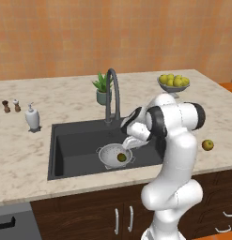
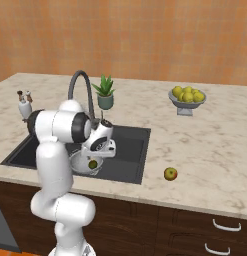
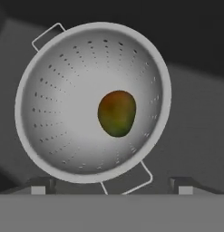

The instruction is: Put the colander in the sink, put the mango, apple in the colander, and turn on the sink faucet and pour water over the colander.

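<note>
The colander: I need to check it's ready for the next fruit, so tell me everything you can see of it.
The colander is a small round bowl, white-silver and metallic-looking, with rows of small holes, a plain rim and two thin wire loop handles on opposite sides. It sits upright on the floor of the sink, toward the front right, below the faucet. The mango lies inside, a little off centre. The gripper hangs above it with jaws apart, touching nothing.

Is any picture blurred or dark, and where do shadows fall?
Hand view: soft but readable; colander evenly shaded, brighter at its rim, mango darker at its edges. Left base view: sink basin dim, counter bright. Right base view: arm hides part of the colander.
</note>
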Motion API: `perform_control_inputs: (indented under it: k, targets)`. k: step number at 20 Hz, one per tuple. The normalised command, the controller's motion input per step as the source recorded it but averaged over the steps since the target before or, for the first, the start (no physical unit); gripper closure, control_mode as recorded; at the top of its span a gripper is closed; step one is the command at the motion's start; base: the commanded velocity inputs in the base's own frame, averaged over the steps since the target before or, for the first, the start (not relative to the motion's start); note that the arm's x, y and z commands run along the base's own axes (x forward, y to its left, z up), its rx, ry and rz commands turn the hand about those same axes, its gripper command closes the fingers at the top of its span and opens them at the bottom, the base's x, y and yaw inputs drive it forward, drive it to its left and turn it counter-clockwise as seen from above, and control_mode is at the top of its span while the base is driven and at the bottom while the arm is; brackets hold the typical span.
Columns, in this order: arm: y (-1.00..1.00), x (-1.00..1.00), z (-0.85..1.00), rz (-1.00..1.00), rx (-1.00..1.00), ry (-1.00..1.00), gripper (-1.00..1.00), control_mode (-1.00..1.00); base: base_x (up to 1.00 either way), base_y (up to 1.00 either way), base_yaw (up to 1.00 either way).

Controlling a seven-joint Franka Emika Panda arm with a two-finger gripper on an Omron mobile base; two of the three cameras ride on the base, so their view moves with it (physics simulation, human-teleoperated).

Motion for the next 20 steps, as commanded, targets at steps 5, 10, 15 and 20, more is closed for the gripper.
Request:
perform_control_inputs:
  k: [5, 10, 15, 20]
  targets:
    - [-0.06, -0.39, 0.71, -0.13, -0.09, 0.0, -1.0, -1.0, 0.0, 0.0, 0.0]
    - [-0.15, -0.22, 0.77, -0.15, -0.04, 0.03, -1.0, -1.0, 0.0, 0.0, 0.0]
    - [-0.23, -0.2, 0.8, -0.14, -0.04, 0.14, -1.0, -1.0, 0.0, 0.0, 0.0]
    - [-0.38, -0.56, 0.4, -0.09, -0.05, 0.14, -1.0, -1.0, 0.0, 0.0, 0.0]
